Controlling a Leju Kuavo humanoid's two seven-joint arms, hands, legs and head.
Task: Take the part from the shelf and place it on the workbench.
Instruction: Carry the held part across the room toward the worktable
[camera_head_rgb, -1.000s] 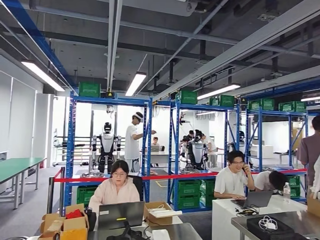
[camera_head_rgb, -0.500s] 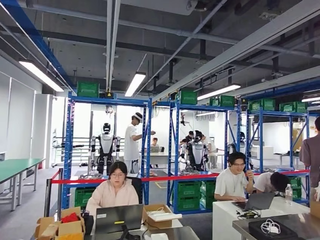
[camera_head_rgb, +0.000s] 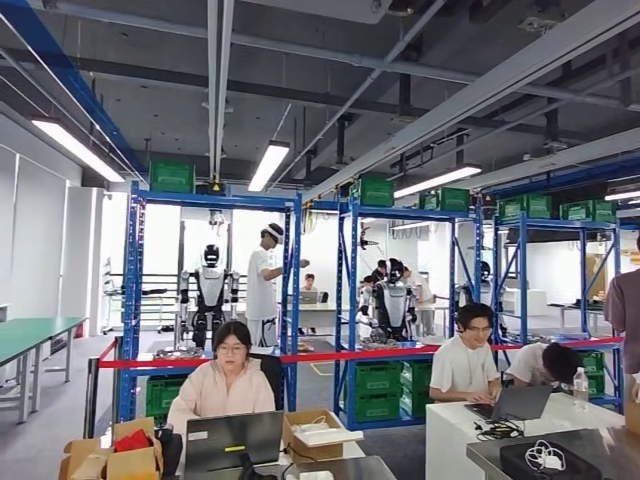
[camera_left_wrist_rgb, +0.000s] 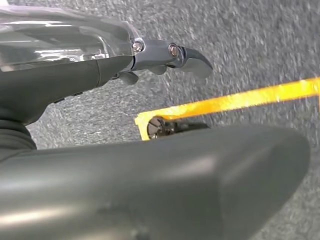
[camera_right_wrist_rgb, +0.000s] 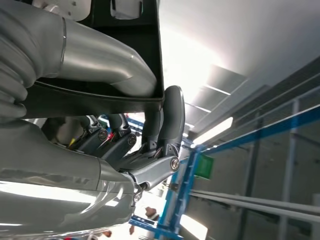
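The part (camera_right_wrist_rgb: 145, 40) was in your right hand (camera_right_wrist_rgb: 124, 125), off the shelf and not yet on any counter. It read as a flat black plate with a raised lip along the near edge and pale fittings (camera_right_wrist_rgb: 125, 7) on its far face. The thumb (camera_right_wrist_rgb: 105, 60) lay across one broad face and the dark fingers (camera_right_wrist_rgb: 171, 115) curled over the lip onto the other, so that hand was clamped on the plate.

Judge it as stiff and fairly light, since a one-handed pinch carried it. Its smooth faces could slide in a pinch, so the lip was the surer place to bear on. The grip sat near one corner, and a plate held there may swing or droop when you turn or stop.

The plate ran on past the picture's edge, so you could not tell its long axis from the right wrist view. What showed was that its broad face lay along the thumb and its corner stuck out just past the thumb tip. That view is turned, so whether the plate was level could not be told.

Your left hand (camera_left_wrist_rgb: 151, 150) hung over grey floor (camera_left_wrist_rgb: 245, 45) crossed by yellow tape (camera_left_wrist_rgb: 234, 100), its fingers (camera_left_wrist_rgb: 166, 52) spread and holding nothing.

Ahead, the head view took in blue shelving (camera_head_rgb: 211, 200), seated people at laptops, and a steel counter (camera_head_rgb: 604, 450) at the lower right.
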